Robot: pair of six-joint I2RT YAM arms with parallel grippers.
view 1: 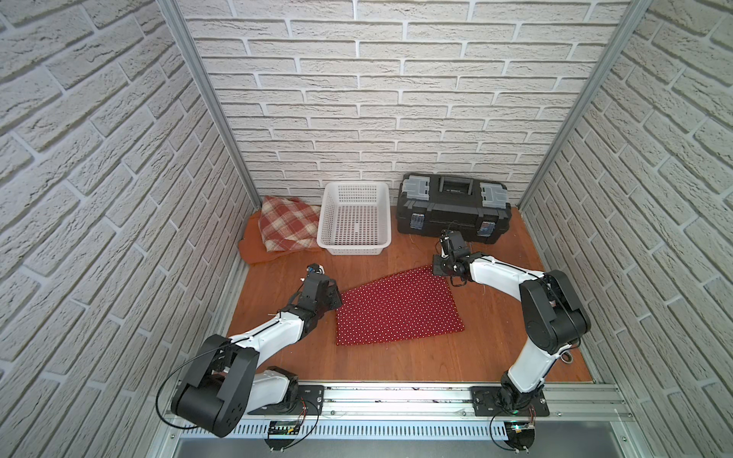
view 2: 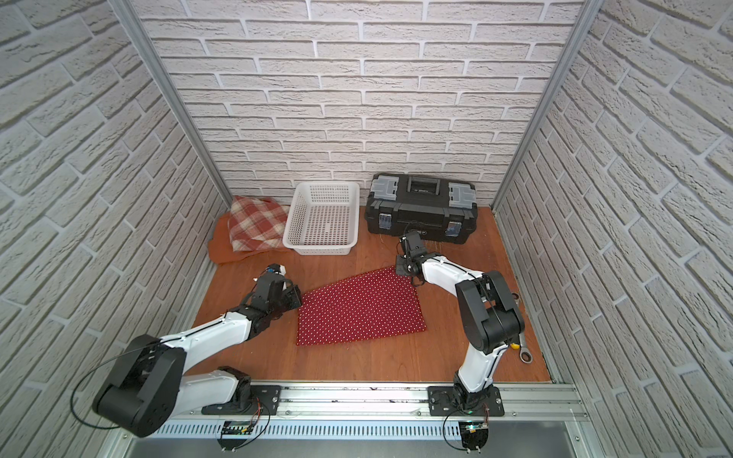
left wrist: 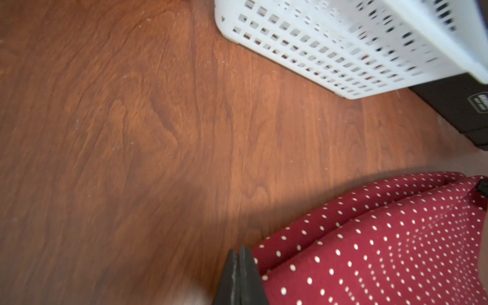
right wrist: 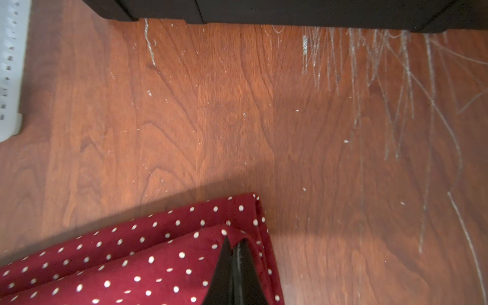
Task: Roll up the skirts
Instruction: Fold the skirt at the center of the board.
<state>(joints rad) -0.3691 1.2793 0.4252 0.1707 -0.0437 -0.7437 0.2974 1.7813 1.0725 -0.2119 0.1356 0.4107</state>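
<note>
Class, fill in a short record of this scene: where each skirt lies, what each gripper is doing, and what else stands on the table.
dark red polka-dot cloth skirt: spread flat, unrolled, centre of the wooden table
red-and-cream plaid cloth skirt: loose heap, far left corner, on the rust-orange cloth skirt
left gripper: shut, beside the polka-dot skirt's far left corner
right gripper: shut, on its far right corner; pinch unclear
white plastic mesh basket: empty, right of the heap
black plastic toolbox: lid closed, right of the basket
</note>
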